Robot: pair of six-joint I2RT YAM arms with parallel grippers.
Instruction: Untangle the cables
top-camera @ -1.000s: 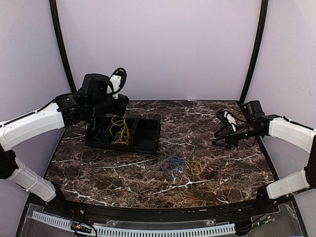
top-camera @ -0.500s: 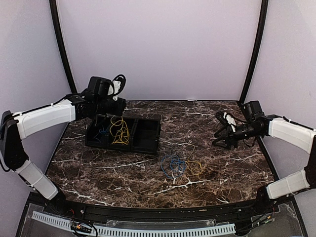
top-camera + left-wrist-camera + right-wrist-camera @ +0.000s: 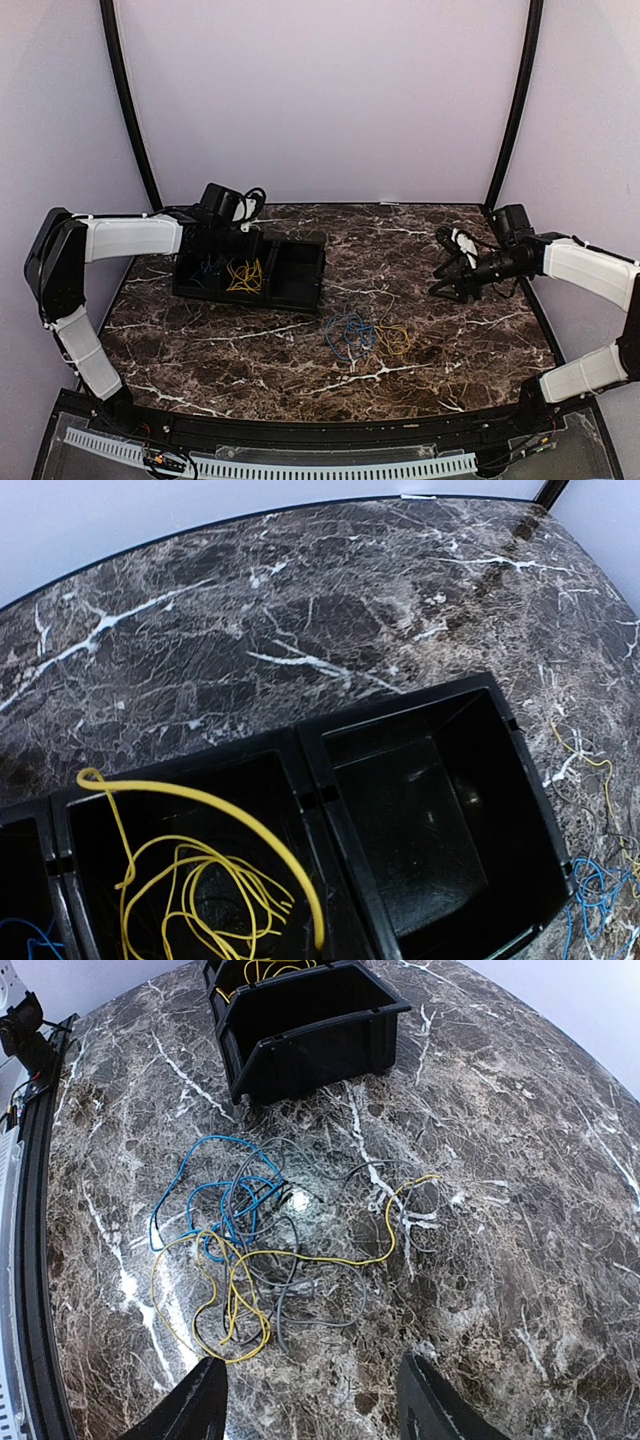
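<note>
1. Two cables look sorted. Most of the yellow cable (image 3: 200, 885) lies coiled in the middle compartment (image 3: 160, 820) of the black bin (image 3: 300, 288), which sits toward the far-left corner of the worktop (image 3: 450, 370). A blue cable (image 3: 205, 268) lies in the left compartment (image 3: 185, 287). The right compartment (image 3: 410, 820) holds nothing.
2. What is left is the tangle (image 3: 250, 1260) near the middle of the worktop, a little toward the near edge. In it a blue strand (image 3: 235, 1188), a yellow strand (image 3: 340, 1259) and a dark grey strand (image 3: 285, 1310) loop through each other. I judge the job about half done.
3. My left gripper (image 3: 240, 215) is low over the middle compartment of the bin. Its fingers are outside its own wrist view. It is closed, and it still holds the yellow cable.
4. My right gripper (image 3: 312, 1370) hovers near the right edge, looking down on the tangle. Its jaws are spread about halfway, with nothing between them.
5. A second ago the left gripper was above the middle compartment with the yellow cable dangling from it. Now most of that cable lies inside and the gripper has come down, still holding it. The right arm and the tangle have not moved.
</note>
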